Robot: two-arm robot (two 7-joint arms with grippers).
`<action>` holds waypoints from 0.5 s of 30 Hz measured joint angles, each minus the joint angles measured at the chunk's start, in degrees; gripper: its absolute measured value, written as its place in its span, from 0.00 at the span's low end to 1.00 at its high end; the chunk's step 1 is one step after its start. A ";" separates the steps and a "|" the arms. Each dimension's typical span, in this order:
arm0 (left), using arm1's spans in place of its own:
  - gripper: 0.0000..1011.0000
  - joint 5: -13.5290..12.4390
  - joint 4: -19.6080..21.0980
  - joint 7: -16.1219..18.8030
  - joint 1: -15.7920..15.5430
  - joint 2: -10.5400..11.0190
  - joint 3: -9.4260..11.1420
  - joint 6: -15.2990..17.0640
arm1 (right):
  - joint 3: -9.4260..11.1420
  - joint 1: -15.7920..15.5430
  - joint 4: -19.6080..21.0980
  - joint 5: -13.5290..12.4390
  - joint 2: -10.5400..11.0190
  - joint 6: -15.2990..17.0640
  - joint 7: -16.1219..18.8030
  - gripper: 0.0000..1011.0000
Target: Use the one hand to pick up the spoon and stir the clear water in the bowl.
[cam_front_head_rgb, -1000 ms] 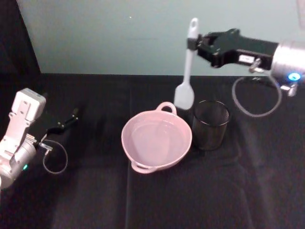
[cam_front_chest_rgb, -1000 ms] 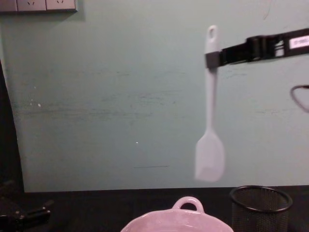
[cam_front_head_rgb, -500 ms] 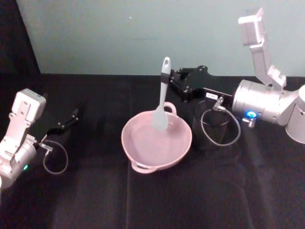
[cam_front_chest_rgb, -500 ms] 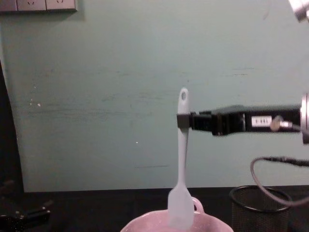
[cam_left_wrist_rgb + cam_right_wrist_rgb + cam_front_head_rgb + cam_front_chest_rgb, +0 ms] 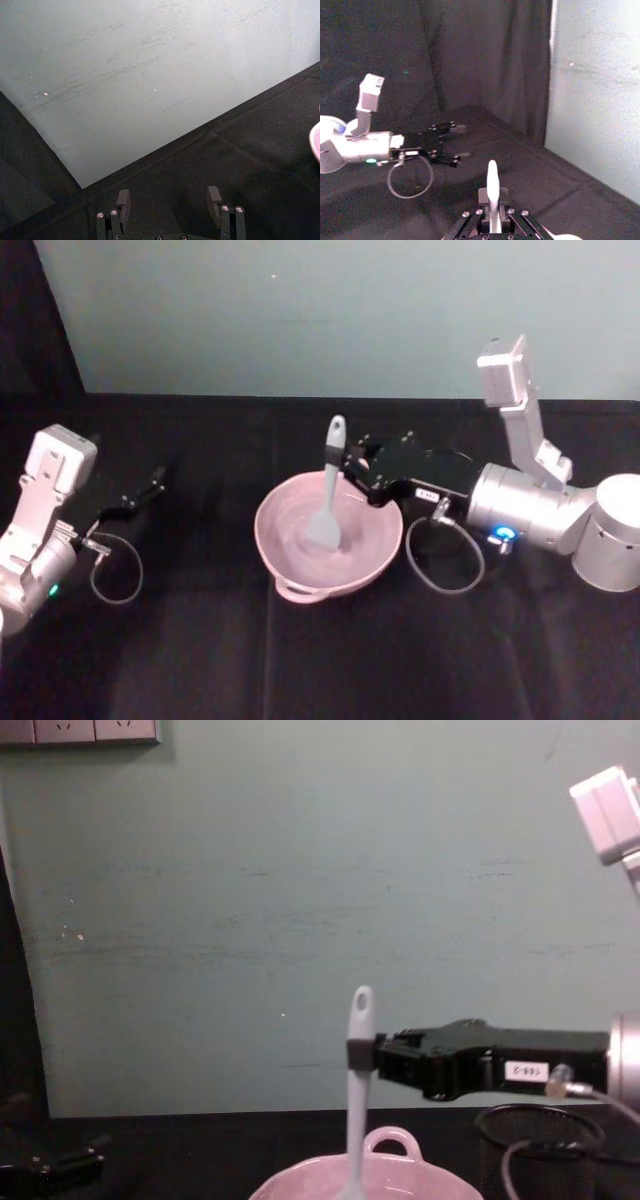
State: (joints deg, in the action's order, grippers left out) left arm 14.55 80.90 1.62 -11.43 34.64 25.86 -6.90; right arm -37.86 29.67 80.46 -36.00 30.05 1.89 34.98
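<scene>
Spoon [image 5: 325, 525]: white, upright at the centre of the head view, hole end up and broad head down inside the bowl.
Bowl [image 5: 285, 545]: pale pink, centre of the head view, low centre of the chest view; loop handle on the far rim.
Water: clear and hard to make out; the spoon head looks dipped, but I cannot tell whether it touches the bottom.
Right gripper [image 5: 350, 464]: reaches in level from the right and is clamped narrowly on the spoon handle just below the hole; it touches nothing else.
Reason for hold: the high grip probably lets the head reach the water while the fingers [image 5: 362, 1055] stay above the rim, and the vertical handle suits a circling stroke.
Mesh cup [image 5: 540, 1140]: black, lower right of the chest view, just beside the bowl and under the arm.
Left gripper [image 5: 169, 202]: parked at the middle left of the head view, well apart from the bowl, fingers spread, nothing between them.
Step judged: spoon in hand, stirring due.
</scene>
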 joint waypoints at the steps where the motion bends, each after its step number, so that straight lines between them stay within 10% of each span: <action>1: 1.00 0.00 0.00 0.00 0.00 0.00 0.00 0.00 | -0.10 -0.07 -0.08 0.00 -0.24 0.16 0.18 0.11; 15: 1.00 0.00 0.00 0.00 0.00 0.00 0.00 0.00 | -0.39 0.82 -6.46 5.04 -7.52 -5.39 -2.46 0.11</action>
State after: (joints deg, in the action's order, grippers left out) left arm 14.55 80.90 1.62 -11.44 34.65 25.86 -6.90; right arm -38.25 30.49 74.01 -30.96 22.52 -3.51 32.52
